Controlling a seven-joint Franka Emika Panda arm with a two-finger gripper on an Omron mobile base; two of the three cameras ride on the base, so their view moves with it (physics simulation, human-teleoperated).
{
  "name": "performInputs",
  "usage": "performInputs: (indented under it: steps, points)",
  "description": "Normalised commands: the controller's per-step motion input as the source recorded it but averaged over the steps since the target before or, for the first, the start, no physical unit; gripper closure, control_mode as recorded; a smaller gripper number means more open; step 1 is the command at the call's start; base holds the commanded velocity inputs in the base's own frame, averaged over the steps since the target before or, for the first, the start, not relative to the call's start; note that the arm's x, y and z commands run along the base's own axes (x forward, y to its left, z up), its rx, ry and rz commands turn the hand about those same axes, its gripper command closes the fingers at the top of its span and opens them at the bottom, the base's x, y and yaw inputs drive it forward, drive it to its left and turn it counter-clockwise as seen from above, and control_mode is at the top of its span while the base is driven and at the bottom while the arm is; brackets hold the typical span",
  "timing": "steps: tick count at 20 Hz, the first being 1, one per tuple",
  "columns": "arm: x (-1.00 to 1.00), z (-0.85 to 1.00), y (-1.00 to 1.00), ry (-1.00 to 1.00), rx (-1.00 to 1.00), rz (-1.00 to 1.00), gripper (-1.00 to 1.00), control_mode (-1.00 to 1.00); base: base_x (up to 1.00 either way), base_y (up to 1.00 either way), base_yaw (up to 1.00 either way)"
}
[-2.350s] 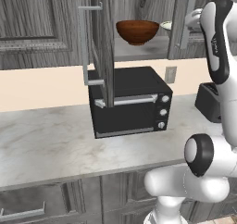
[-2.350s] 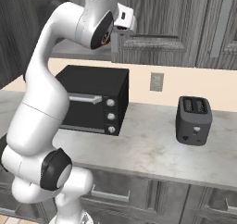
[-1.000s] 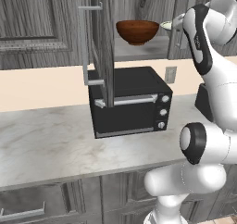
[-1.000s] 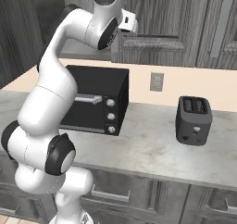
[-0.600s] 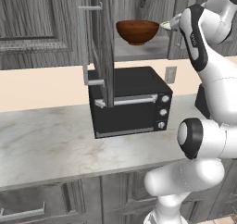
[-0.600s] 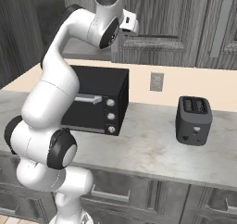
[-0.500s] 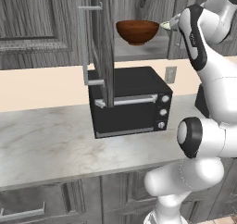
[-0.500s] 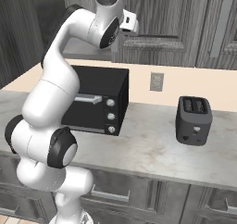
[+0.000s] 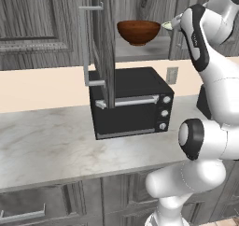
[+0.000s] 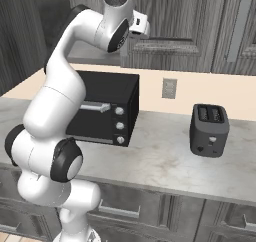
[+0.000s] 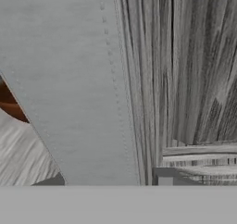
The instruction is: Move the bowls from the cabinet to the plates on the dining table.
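The cabinet (image 9: 140, 15) stands open, its door (image 9: 103, 43) swung out edge-on toward me. On the shelf sits the reddish-brown wooden bowl (image 9: 138, 31). Just right of it, a thin sliver of the pale cream-green bowl (image 9: 167, 25) peeks out from behind my forearm. My hand (image 10: 138, 26) is raised to shelf height at the cabinet opening, by the pale bowl. Its fingers are hidden behind my own arm, so their state is unclear. The hand view shows a slice of the brown bowl (image 11: 9, 105) at the left edge, beside a pale grey surface and dark wood grain (image 11: 185, 70).
A black toaster oven (image 9: 130, 106) sits on the marble counter (image 9: 46, 145) directly under the open cabinet. The door's silver bar handle (image 9: 86, 47) sticks out to the left. A dark toaster (image 10: 209, 130) stands farther right, near a wall outlet (image 10: 169, 88).
My arm has swung left from the right side toward the cabinet opening, and now covers most of the pale bowl. Over the last half second it has hardly moved.
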Motion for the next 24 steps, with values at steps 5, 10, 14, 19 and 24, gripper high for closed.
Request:
performInputs:
  steps: [5, 10, 14, 19, 24]
  points:
    - [0.00, 0.00, 0.00, 0.00, 0.00, 0.00, 1.00, -1.00, 0.00, 0.00, 0.00]
    - [0.00, 0.00, 0.00, 0.00, 0.00, 0.00, 1.00, -1.00, 0.00, 0.00, 0.00]
    - [-0.03, -0.04, -0.02, 0.00, 0.00, 0.00, 1.00, -1.00, 0.00, 0.00, 0.00]
    - [-0.38, -0.11, -0.31, -0.01, 0.00, -0.03, 1.00, -1.00, 0.00, 0.00, 0.00]
    - [-0.54, -0.05, -0.55, 0.00, 0.00, -0.06, 1.00, -1.00, 0.00, 0.00, 0.00]
